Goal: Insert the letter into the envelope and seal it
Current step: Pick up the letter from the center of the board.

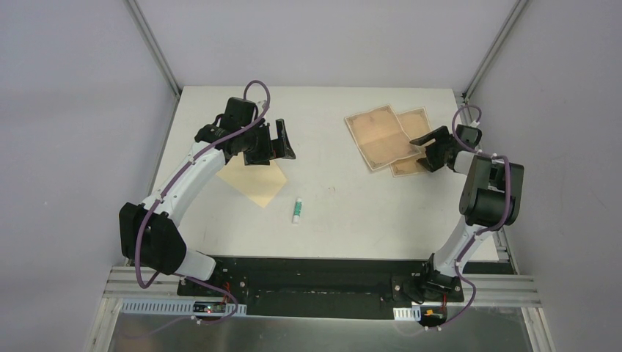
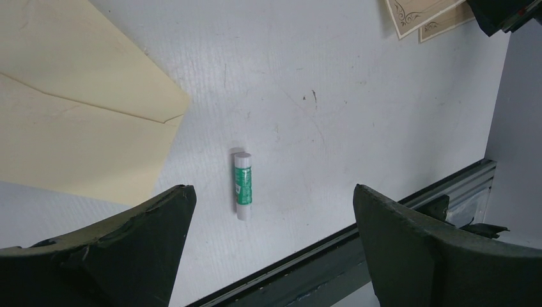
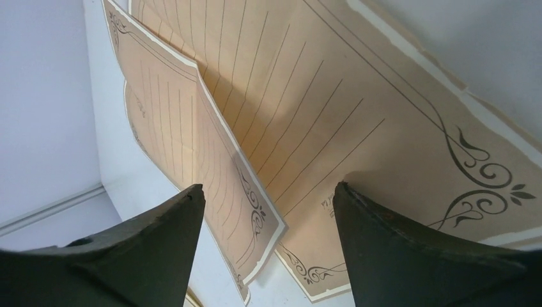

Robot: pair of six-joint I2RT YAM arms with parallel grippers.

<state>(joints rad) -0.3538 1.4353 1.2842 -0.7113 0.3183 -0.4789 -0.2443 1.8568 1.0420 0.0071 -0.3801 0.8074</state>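
The yellow-tan envelope (image 1: pixel 254 185) lies flat at the left of the table, flap open, partly under my left arm; it also shows in the left wrist view (image 2: pixel 77 109). My left gripper (image 1: pixel 283 144) (image 2: pixel 271 204) is open and empty, held above the table just right of the envelope. Two overlapping beige lined letter sheets (image 1: pixel 381 138) with ornate borders lie at the back right. My right gripper (image 1: pixel 427 152) (image 3: pixel 268 198) is open at their right edge. A corner of the upper sheet (image 3: pixel 192 147) curls up between its jaws, and the lower sheet (image 3: pixel 371 96) lies beneath.
A small white-green glue stick (image 1: pixel 297 210) (image 2: pixel 242 185) lies on the table between the arms, near the front. The black base rail (image 1: pixel 315 268) runs along the near edge. Grey walls enclose the table at back and sides.
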